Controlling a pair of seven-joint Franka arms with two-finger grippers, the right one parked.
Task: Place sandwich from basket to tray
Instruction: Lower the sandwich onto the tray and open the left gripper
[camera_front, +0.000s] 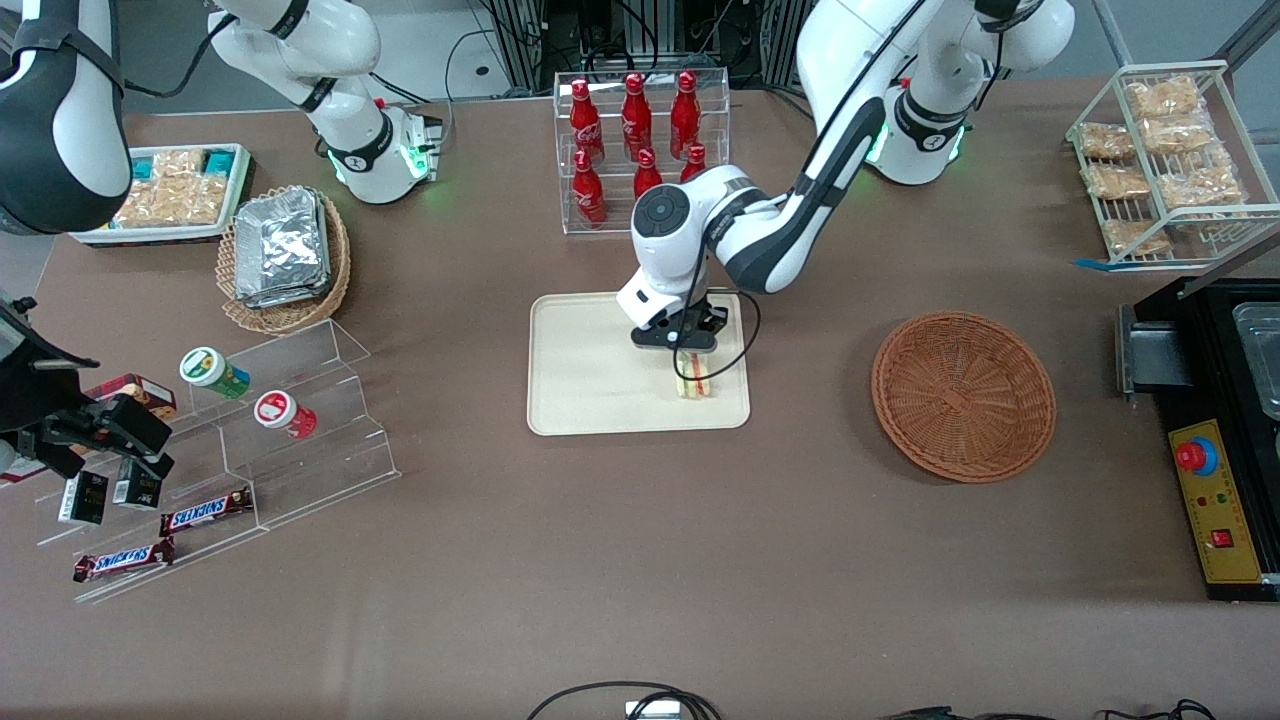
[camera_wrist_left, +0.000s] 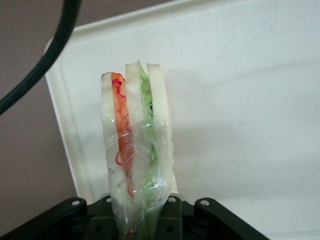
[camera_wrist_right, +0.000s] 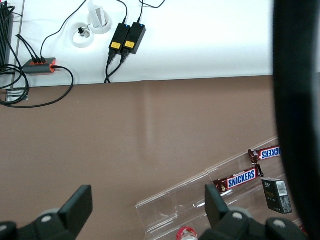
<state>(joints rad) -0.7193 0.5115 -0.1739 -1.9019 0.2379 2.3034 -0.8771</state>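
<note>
The sandwich (camera_front: 693, 378) is seen in the front view over the tray (camera_front: 580, 385), near the tray edge that faces the basket (camera_front: 963, 396) and toward the corner nearest the camera; whether its lower edge is already touching the tray surface cannot be told. It is gripped by the claw (camera_front: 690, 350), which is closed on its upper part from above. The basket is left with nothing in it, well apart on the bench (camera_front: 640, 560) toward the working arm's end. In the left wrist view the sandwich (camera_wrist_left: 136, 150) is shown wrapped in clear film and pinched at one end by the claw (camera_wrist_left: 140, 222), with the tray (camera_wrist_left: 240, 100) and its raised rim beneath. Since the wedge is held on edge and close to the rim, it is judged that on release it could topple or come to rest across the rim; the film might also cling to the claw as it is opened.
</note>
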